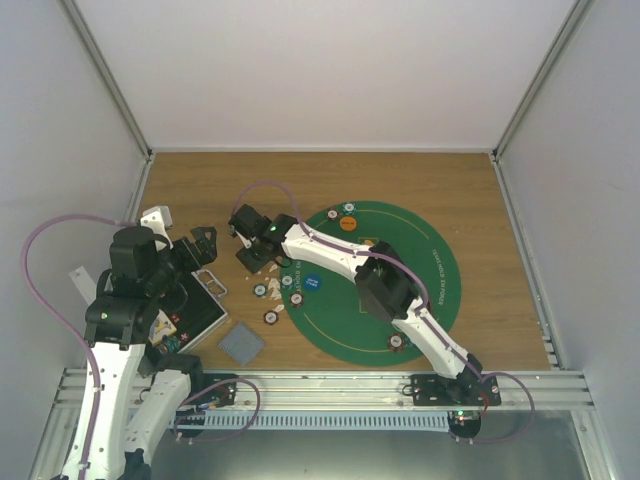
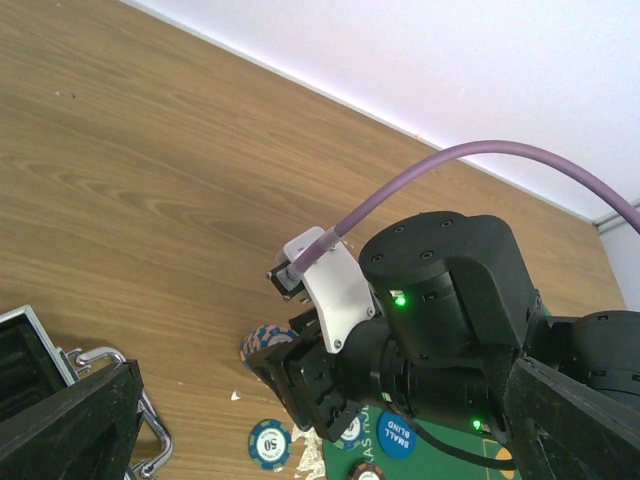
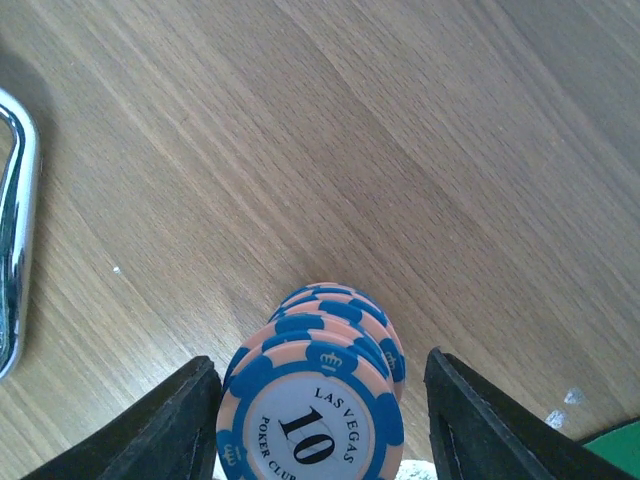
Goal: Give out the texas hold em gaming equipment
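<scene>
- Poker chips (image 3: 312, 415), a leaning orange-and-blue stack marked 10, stand on the bare wooden table (image 3: 350, 120), just left of the green mat (image 1: 340, 335).
- Right gripper (image 3: 320, 360) straddles the stack; whether its fingers pinch it I cannot tell.
- Left gripper (image 1: 200, 255) hangs spread wide and empty by the far end of the black case (image 1: 200, 310).

A stack (image 3: 312, 400) of peach chips with blue edge stripes, the top one marked 10, stands on the table (image 3: 400, 150) between the fingers of the right gripper (image 3: 320, 370). Loose chips (image 1: 270, 317) lie flat by the left edge of the mat (image 1: 440, 300). A blue disc (image 1: 312, 283) and an orange disc (image 1: 348, 223) lie on the mat. A grey square pad lies on the table left of the mat.
</scene>
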Available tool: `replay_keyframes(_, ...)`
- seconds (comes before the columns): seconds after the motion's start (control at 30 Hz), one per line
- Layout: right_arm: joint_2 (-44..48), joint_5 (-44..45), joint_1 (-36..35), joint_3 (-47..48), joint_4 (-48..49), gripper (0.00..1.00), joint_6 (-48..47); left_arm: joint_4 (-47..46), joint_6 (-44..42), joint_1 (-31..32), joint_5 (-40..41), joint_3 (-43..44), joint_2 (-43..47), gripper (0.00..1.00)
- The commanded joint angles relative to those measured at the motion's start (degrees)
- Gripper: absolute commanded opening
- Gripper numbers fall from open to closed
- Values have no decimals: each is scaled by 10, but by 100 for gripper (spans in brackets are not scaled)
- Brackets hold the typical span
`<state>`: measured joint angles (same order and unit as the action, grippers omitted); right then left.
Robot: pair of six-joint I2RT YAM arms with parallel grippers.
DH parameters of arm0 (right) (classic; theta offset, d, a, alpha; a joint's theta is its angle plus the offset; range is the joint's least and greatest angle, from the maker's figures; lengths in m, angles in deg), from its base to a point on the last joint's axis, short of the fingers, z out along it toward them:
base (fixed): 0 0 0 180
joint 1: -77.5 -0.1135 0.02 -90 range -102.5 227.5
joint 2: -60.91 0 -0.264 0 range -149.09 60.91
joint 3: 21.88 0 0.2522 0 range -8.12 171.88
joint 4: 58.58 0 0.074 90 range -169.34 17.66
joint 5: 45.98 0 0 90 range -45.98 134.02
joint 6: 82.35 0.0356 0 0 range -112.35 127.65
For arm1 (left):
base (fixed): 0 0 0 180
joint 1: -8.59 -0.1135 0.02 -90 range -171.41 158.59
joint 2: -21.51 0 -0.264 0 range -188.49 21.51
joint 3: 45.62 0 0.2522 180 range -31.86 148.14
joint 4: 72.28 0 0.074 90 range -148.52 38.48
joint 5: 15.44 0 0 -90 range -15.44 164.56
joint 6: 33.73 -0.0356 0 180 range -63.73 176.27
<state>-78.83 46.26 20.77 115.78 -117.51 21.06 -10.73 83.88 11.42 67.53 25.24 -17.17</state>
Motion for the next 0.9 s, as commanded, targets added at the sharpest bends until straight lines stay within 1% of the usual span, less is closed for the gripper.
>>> replay_keyframes(0.0,-14,-7,-5,16,-6,55,-6,-21,3,-5,-2,-2,2,99)
replay_keyframes(0.1,-14,-7,-5,16,-6,51,-8,-21,4,-5,-1,-3,1,99)
replay_keyframes(0.27,-11,-5,-5,19,-3,48,-10,-22,5,-5,-1,-3,0,99)
replay_keyframes(0.87,11,-1,-7,31,-3,44,-15,-23,10,-5,0,-4,1,99)
